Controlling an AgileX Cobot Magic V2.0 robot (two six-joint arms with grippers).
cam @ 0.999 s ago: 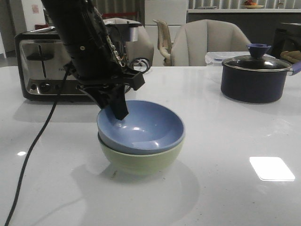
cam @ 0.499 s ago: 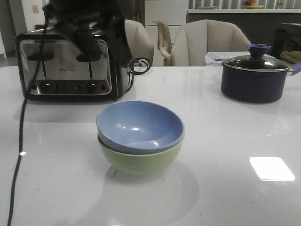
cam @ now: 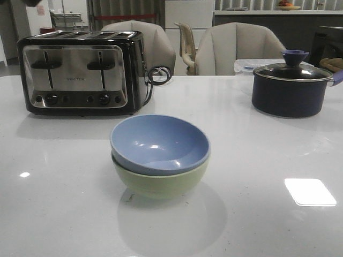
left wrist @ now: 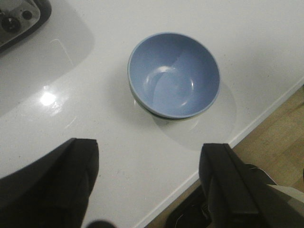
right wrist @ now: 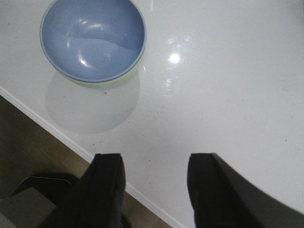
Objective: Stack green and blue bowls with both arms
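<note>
Blue bowl (cam: 159,143) nested in green bowl (cam: 161,182), on table (cam: 257,160) in front of toaster (cam: 80,72). Left wrist view: left gripper (left wrist: 149,180) spread wide, empty, well apart from bowls. Right wrist view: right gripper (right wrist: 154,183) likewise parted, empty.

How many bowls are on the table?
2. The dusty light blue round bowl sits nested inside the pale sage green round bowl, stacked mid-table in front of the shiny black and silver toaster. No other bowls show.

Blue bowl (cam: 159,142) nested in green bowl (cam: 161,182)
</note>
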